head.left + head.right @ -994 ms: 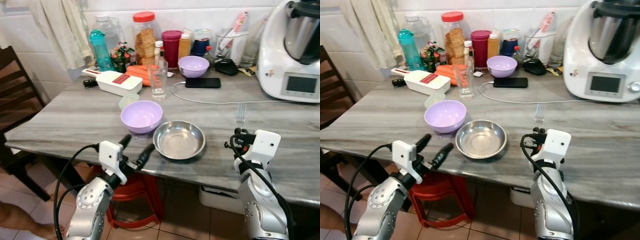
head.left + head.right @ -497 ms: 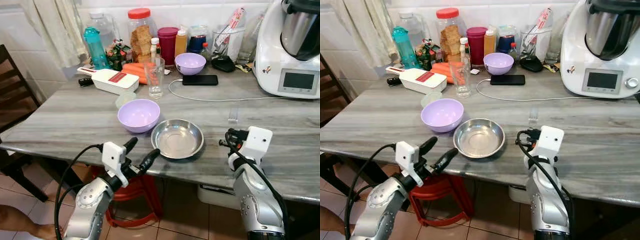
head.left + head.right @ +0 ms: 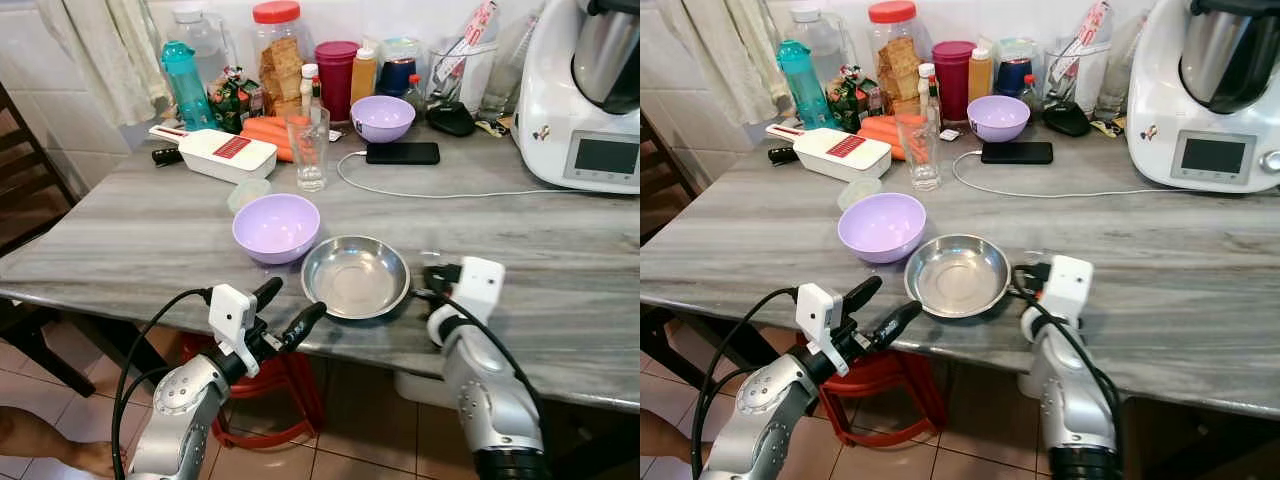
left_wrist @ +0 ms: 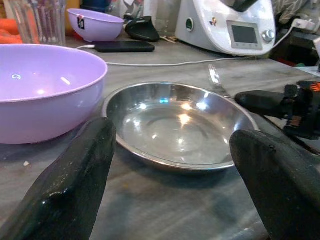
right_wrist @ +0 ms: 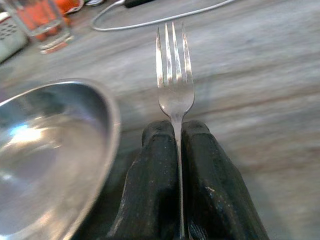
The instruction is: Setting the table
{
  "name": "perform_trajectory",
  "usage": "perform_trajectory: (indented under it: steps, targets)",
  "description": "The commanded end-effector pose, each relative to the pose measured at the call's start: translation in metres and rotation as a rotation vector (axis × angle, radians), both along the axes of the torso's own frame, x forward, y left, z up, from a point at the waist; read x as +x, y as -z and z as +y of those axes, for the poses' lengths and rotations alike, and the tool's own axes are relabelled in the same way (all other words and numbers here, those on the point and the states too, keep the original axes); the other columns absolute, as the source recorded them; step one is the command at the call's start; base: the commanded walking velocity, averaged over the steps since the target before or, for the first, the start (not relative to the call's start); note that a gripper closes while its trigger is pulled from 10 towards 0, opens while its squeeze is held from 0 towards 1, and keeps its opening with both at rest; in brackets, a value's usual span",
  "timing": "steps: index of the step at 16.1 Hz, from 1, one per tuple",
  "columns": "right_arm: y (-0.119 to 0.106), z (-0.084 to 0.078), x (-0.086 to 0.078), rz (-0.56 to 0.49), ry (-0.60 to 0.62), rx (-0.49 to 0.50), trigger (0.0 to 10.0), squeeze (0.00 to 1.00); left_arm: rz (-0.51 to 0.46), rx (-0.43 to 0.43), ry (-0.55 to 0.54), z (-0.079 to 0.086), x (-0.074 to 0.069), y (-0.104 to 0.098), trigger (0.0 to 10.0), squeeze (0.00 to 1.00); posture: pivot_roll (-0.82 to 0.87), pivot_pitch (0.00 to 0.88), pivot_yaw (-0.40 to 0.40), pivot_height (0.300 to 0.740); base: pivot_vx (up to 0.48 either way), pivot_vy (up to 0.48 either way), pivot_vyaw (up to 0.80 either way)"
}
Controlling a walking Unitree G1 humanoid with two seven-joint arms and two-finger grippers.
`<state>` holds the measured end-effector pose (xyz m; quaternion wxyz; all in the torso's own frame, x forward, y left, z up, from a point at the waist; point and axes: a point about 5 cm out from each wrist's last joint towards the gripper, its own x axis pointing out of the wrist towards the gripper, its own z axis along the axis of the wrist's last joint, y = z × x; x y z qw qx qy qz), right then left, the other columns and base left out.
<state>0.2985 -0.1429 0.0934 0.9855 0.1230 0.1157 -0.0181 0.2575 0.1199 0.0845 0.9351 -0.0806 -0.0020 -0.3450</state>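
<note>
A grey, wood-grained table [image 3: 150,235] runs along a white tiled wall, its far edge crowded with jars and bottles, a drinking glass [image 3: 310,150], a small purple bowl [image 3: 383,117], a black phone [image 3: 402,153] with a white cable, and a white kitchen machine [image 3: 590,95] at the right. Nearer the front edge a larger purple bowl [image 3: 277,227] sits touching a shallow steel dish [image 3: 356,277]. The right tool [image 3: 432,280] hovers low over the table just beside the dish's right rim, its two black fingers [image 5: 155,175] pressed together and pinching the handle of a fork [image 5: 173,75]; the tines point away from the wrist, out over the bare table beside the dish. The left tool [image 3: 290,310] is held at the front edge of the table, before the gap between bowl and dish, its fingers [image 4: 75,185] spread wide and gripping nothing. A dark wooden chair [image 3: 20,200] stands at the table's left end, and a red stool [image 3: 265,385] sits beneath the table.
</note>
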Motion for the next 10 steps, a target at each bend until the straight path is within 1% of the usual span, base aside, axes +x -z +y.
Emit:
perform_trajectory:
  steps: [1,4,6,10]
  targets:
    - [-0.002,0.008,0.002,0.002,-0.032,0.011,10.0,0.00,-0.013,0.009,0.007,0.001,0.001,-0.004,10.0,0.00,-0.15,0.019,0.090,0.740,0.000,0.000,0.00]
    - [0.005,0.006,-0.001,0.046,-0.012,0.023,10.0,0.00,-0.012,0.010,0.011,0.001,0.001,-0.003,10.0,0.00,-0.14,0.017,0.092,0.740,0.000,0.000,0.00]
    - [0.007,0.004,-0.002,0.058,0.001,0.007,10.0,0.00,-0.011,0.010,0.017,0.000,0.000,-0.003,10.0,0.00,-0.14,0.017,0.092,0.740,0.000,0.000,0.00]
    - [0.010,-0.003,-0.003,0.073,0.034,-0.016,10.0,0.00,-0.006,-0.016,0.072,-0.004,-0.003,-0.004,10.0,0.00,-0.15,0.019,0.094,0.740,0.000,0.000,0.00]
